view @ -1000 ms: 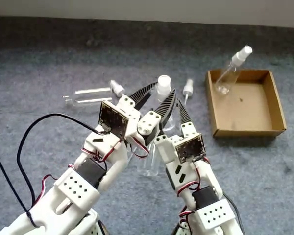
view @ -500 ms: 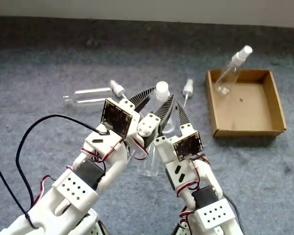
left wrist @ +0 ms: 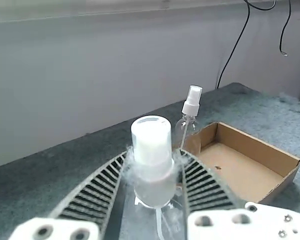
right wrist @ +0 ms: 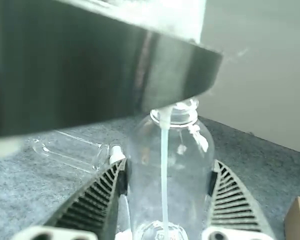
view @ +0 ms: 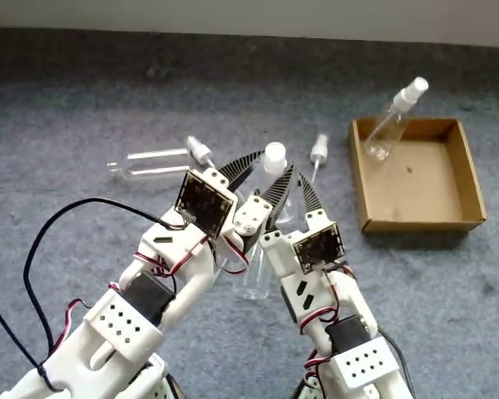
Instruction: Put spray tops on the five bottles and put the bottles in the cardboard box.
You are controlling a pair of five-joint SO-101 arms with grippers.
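Note:
My left gripper (left wrist: 151,175) is shut on a white spray top (left wrist: 151,150) and holds it over the neck of a clear bottle (right wrist: 170,165). The top's thin tube (right wrist: 164,170) hangs down inside that bottle. My right gripper (right wrist: 167,195) is shut on the upright bottle's body. From above, the left gripper (view: 273,162) and spray top (view: 274,155) sit just over the right gripper (view: 287,204), and the bottle (view: 254,278) shows between the arms. A capped bottle (view: 391,120) leans in the cardboard box (view: 466,187), also visible as bottle (left wrist: 190,112) and box (left wrist: 270,155).
A clear bottle (view: 150,162) lies on the grey carpet at the back left, with a spray top (view: 198,150) by its base. Another loose spray top (view: 318,150) lies between the arms and the box. That lying bottle (right wrist: 65,150) is to the left of my left gripper.
My left gripper has come down a little with the spray top, bringing it closer to the bottle's neck. The right arm has barely moved.

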